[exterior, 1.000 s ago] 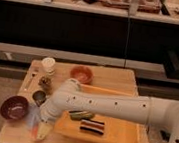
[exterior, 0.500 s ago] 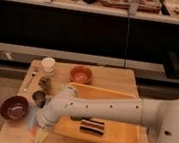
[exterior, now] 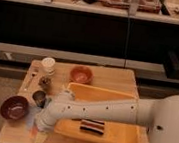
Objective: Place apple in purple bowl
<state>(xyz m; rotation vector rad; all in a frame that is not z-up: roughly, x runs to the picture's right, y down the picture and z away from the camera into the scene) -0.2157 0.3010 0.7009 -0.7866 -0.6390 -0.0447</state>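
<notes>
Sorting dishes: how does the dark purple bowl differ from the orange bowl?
The round dark purple bowl sits at the table's left front; the round orange bowl sits farther back, mid-table. The purple one is darker and looks wider. Both stand upright. The end effector hangs beside the purple bowl.

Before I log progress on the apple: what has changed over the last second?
The arm dipped slightly lower over the table's front-left. Its gripper hangs at the near edge, just right of the purple bowl. No grasp or release shows, and the apple is not visible. The purple bowl, orange bowl, yellow tray and white cup stayed put.
</notes>
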